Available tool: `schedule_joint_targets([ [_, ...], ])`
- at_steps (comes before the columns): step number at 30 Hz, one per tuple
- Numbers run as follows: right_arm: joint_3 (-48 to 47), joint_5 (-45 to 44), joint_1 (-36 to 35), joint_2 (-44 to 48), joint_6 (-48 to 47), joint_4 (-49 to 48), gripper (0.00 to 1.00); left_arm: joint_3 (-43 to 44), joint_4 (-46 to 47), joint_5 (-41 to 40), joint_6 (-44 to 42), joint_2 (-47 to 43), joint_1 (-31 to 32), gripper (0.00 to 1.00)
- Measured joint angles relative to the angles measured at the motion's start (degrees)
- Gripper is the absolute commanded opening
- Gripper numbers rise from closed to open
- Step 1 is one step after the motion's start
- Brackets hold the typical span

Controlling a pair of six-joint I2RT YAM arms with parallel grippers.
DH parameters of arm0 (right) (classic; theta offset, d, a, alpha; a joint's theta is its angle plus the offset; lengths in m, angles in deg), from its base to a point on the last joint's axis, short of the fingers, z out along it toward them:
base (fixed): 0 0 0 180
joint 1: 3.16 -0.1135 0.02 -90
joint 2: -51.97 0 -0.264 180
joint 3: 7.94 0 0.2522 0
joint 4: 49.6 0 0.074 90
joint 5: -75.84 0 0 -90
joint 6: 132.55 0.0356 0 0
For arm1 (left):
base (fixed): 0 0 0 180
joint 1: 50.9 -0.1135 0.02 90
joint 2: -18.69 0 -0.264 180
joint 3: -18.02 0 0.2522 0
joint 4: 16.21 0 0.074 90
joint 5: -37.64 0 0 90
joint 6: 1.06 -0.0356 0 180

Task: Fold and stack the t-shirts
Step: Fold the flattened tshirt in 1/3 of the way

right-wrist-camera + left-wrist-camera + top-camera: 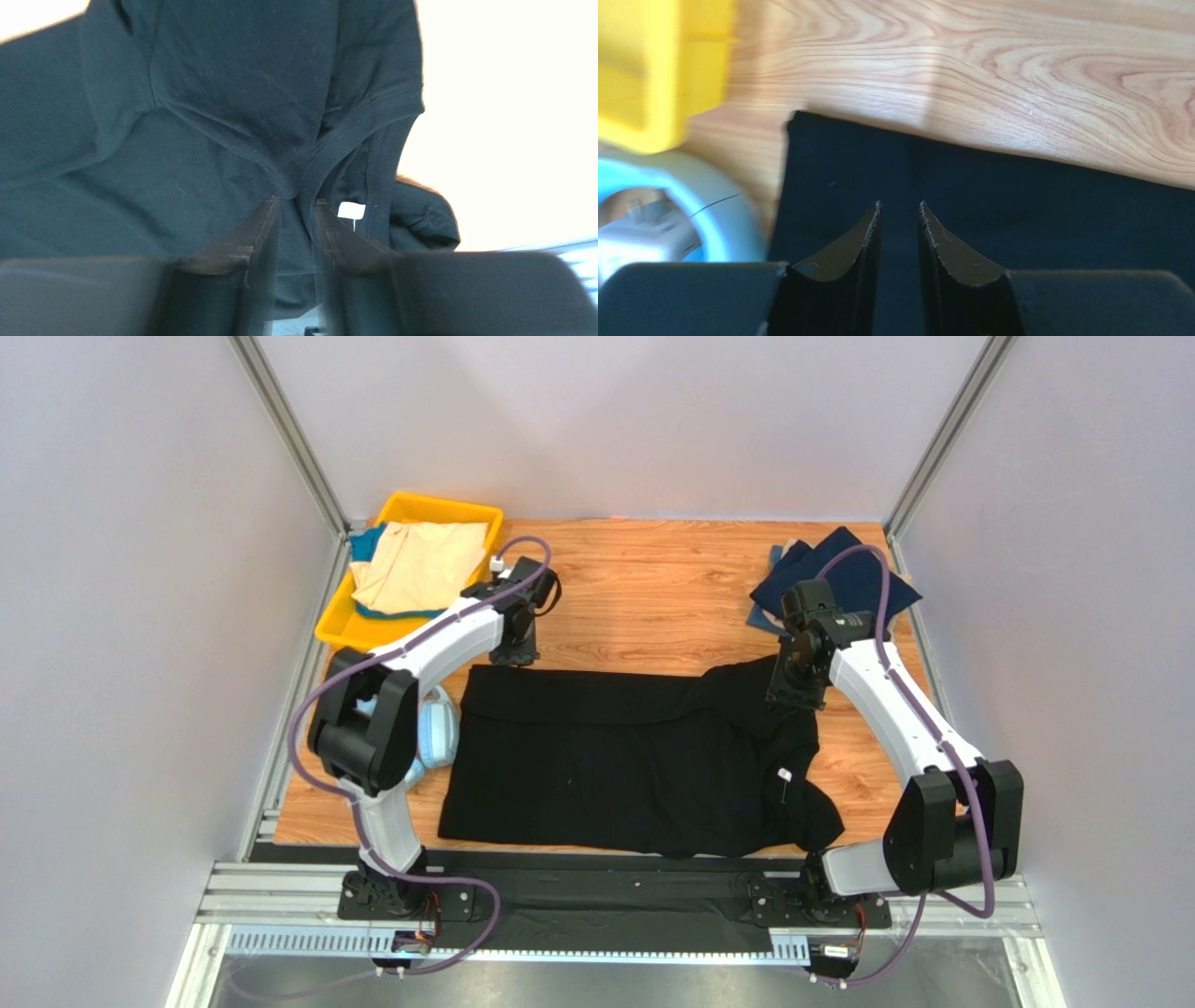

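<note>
– Left gripper (899,204) first: its dark fingers fill the bottom of the wrist view. They are parted by only a narrow slit and hang above the flat far-left corner of the large black cloth t-shirt (1018,210).

– And the right gripper (295,199)?

– Its fingers stand just as close together, over the far-right part of the black shirt. They are beside the collar and its small white label (349,210). A ridge of cloth runs up to the gap, but whether it is pinched I cannot tell.

– How does the shirt lie?

– It is spread across the light wooden tabletop (645,588), between the two arms. Its far edge is straight, and its right part is rumpled and folded over itself.

– What sits around it?

– Just beside its left edge are round light-blue headphones (438,728). Beyond its far-left corner is a yellow plastic tray (337,623), which holds a folded beige cloth t-shirt (421,567) on top of a teal cloth (368,543). Beyond its far-right corner, near but apart from it, a navy blue cloth t-shirt (835,581) lies bunched up.
</note>
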Motion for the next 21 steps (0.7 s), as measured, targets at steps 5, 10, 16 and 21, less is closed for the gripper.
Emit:
schedule_joint_targets([
  [5,-0.63,-3.02,0.0,1.09,0.22,0.22,0.51,-1.68,2.14,1.66,-0.09,4.59,1.05,0.31],
  [10,0.42,-5.51,0.0,0.59,0.92,-1.22,0.52,-7.1,3.8,1.99,0.11,4.61,1.33,0.31],
  [16,1.31,-9.53,0.09,-4.85,2.71,-5.75,0.58,-9.68,5.79,1.73,0.11,2.95,1.33,0.31],
  [21,1.31,-10.64,0.74,-10.47,3.34,-9.84,0.58,-10.88,7.15,1.31,0.09,2.23,1.44,0.3],
])
